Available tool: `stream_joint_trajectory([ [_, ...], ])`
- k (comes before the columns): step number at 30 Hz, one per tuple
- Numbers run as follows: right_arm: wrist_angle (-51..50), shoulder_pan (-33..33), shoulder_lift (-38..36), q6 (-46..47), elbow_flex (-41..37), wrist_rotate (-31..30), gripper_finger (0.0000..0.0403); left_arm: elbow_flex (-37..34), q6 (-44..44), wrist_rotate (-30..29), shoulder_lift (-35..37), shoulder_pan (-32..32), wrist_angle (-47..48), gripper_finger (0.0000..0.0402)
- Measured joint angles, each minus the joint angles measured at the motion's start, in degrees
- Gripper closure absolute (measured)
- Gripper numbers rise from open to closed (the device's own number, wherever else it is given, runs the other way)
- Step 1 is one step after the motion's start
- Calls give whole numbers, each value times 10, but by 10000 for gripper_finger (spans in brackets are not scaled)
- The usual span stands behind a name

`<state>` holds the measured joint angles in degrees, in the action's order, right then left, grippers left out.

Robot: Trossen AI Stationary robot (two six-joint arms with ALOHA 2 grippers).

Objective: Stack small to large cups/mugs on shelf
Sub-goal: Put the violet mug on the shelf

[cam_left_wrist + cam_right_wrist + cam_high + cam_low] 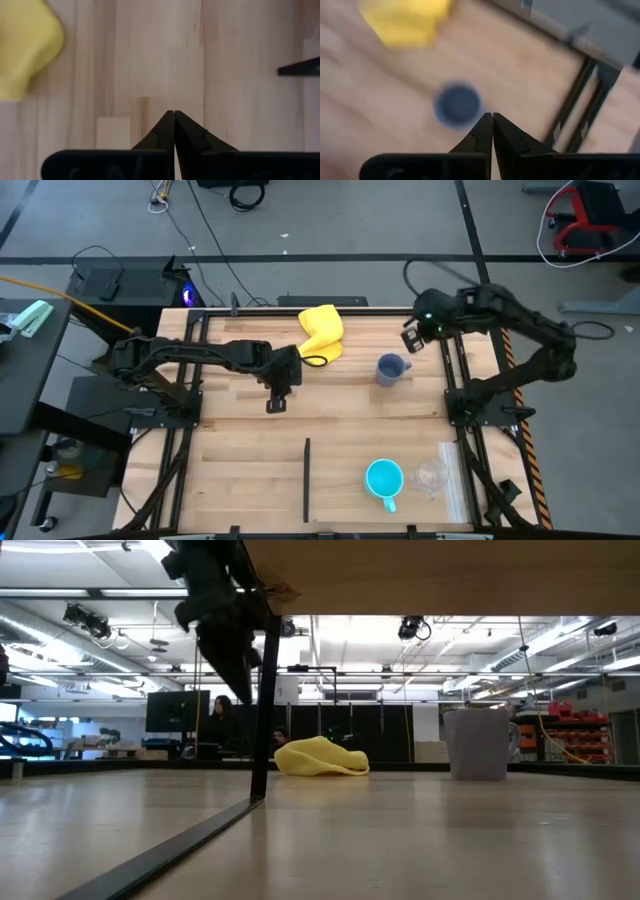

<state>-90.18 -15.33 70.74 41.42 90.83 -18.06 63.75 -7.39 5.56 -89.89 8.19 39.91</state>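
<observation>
The big wooden table point(250, 470) held a soft yellow cloth point(321, 332), a bright cyan mug point(384, 478), a grey-blue mug point(390, 368) and a small clear cup point(432, 475), while the left gripper point(275, 404) and right gripper point(410, 343) hung pinched together, holding nothing.

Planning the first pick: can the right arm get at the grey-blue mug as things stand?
Probably yes. The right gripper hangs close beside the grey-blue mug, nothing stands between them, and the yellow cloth lies clear; its shut fingers must open first.

yellow cloth point(321, 333) (crumpled) on table point(240, 460)
</observation>
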Motion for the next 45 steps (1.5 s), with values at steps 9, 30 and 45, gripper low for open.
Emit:
stream_joint_trajectory([
  [9, 67, -59, -30, -80, -158, 50, 382, -41, -5, 3, 0, 33, -66, 373],
  [30, 189, -94, 90, -133, -209, 148, 298, -90, -25, 4, 0, 39, -174, 385],
  [45, 182, -118, 131, -127, -211, 147, 297, -90, -33, 4, 0, 38, -174, 391],
])
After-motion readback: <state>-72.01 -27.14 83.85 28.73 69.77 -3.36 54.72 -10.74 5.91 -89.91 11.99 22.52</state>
